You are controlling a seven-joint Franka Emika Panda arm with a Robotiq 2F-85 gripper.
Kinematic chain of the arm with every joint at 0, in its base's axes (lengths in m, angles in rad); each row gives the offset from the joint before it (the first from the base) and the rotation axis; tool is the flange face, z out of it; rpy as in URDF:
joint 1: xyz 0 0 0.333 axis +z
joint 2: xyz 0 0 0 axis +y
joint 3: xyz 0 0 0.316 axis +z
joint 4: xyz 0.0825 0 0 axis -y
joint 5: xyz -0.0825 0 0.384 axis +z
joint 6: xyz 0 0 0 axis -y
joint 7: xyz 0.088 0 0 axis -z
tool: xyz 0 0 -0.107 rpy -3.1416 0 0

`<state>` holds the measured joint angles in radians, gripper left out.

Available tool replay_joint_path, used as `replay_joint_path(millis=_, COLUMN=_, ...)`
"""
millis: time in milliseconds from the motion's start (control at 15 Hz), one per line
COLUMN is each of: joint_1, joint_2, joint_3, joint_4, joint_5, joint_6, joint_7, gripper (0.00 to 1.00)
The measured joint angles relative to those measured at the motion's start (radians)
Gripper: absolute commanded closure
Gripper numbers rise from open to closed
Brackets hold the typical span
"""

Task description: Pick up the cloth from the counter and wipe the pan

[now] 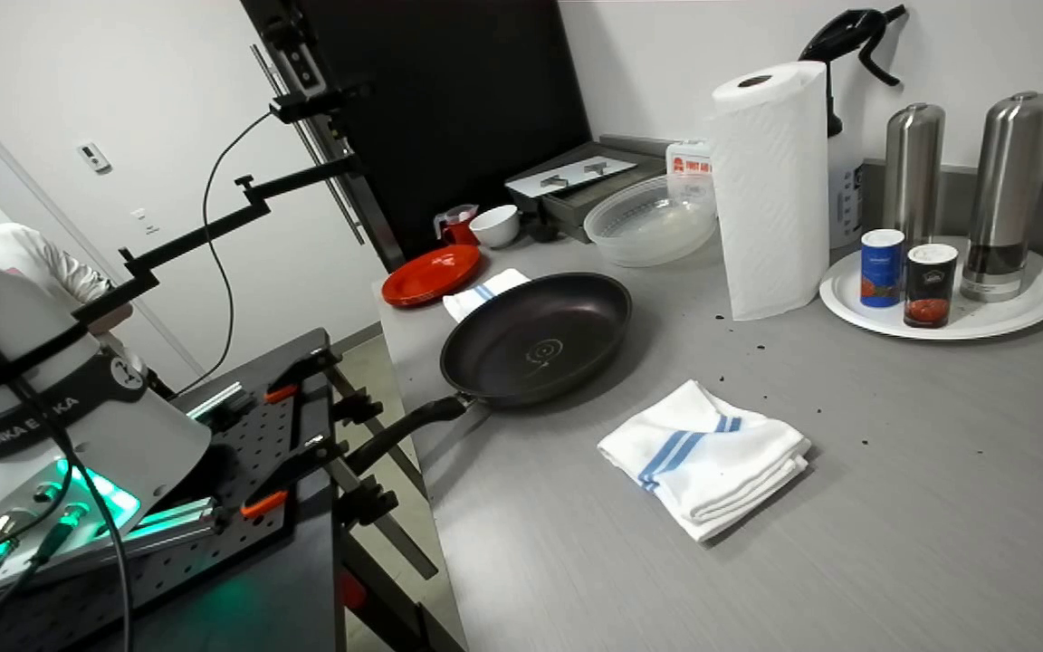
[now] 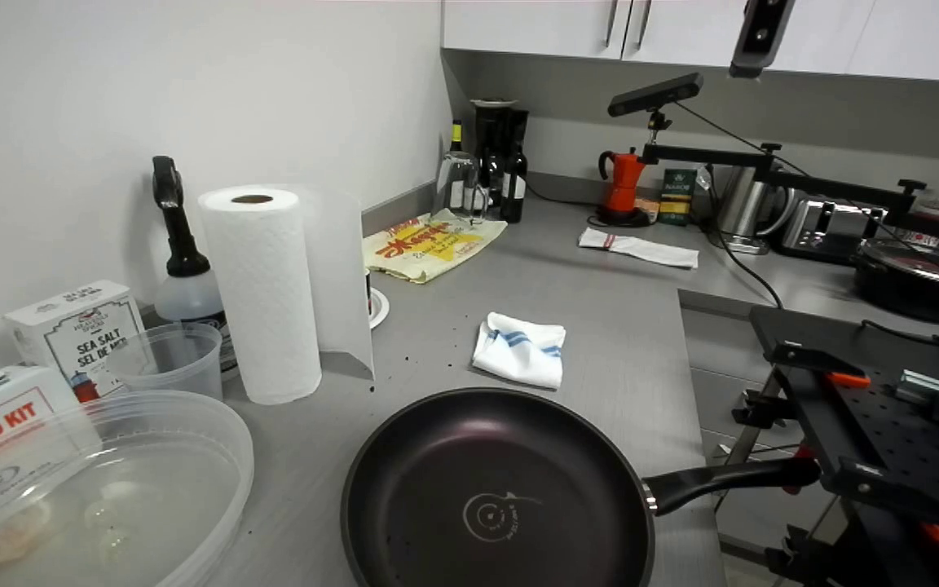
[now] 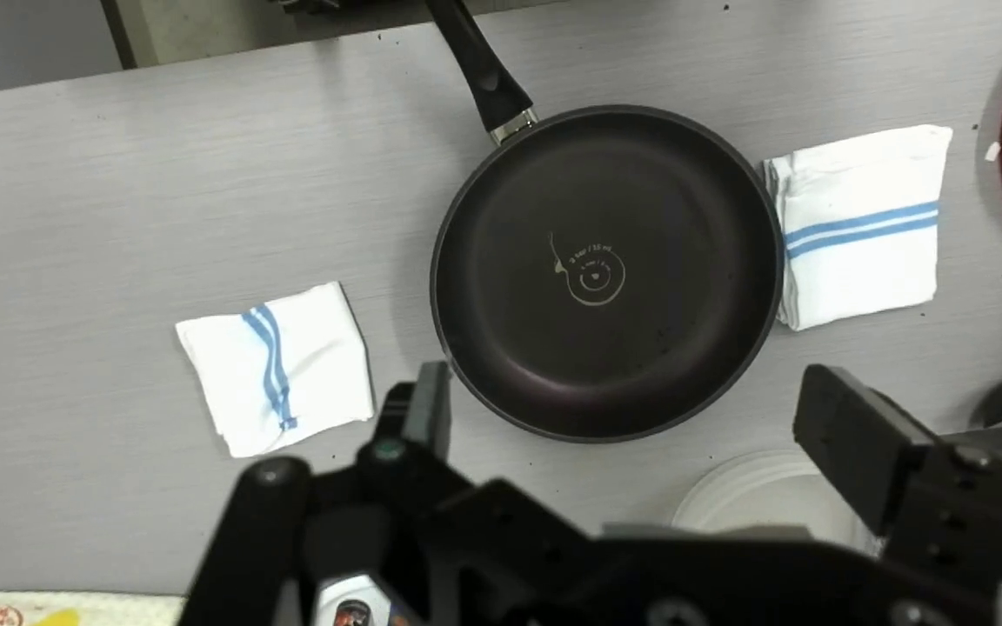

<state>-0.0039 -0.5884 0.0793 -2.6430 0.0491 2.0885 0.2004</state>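
A folded white cloth with blue stripes [image 1: 703, 462] lies flat on the grey counter [image 1: 847, 570]. It also shows in an exterior view [image 2: 520, 352] and left of the pan in the wrist view [image 3: 318, 365]. A second blue-striped cloth [image 3: 866, 226] lies against the pan's opposite side, partly behind it in an exterior view [image 1: 490, 290]. The dark pan [image 1: 540, 340] sits upright between them; it shows in an exterior view [image 2: 502, 489] and the wrist view [image 3: 605, 278]. My gripper [image 3: 627, 391] is open and empty above the counter, its fingers wide apart high over the pan.
The pan's black handle [image 1: 408, 430] juts past the counter edge. A paper towel roll [image 1: 770, 199], a white tray with shakers [image 1: 1042, 303] and a clear plastic container [image 2: 111, 489] stand along the wall. A red plate [image 1: 431, 276] lies beyond the pan.
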Motion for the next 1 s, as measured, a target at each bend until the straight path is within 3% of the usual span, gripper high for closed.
replay_joint_path(millis=533, joint_1=-0.047, joint_2=0.197, joint_3=-0.003, joint_4=-0.001, joint_5=0.0, joint_6=0.081, joint_7=0.121, gripper=0.0)
replay_joint_path(millis=1000, joint_1=-0.108, joint_2=0.463, joint_3=-0.036, joint_4=0.06, joint_5=-0.003, joint_6=0.295, joint_7=0.289, gripper=0.0)
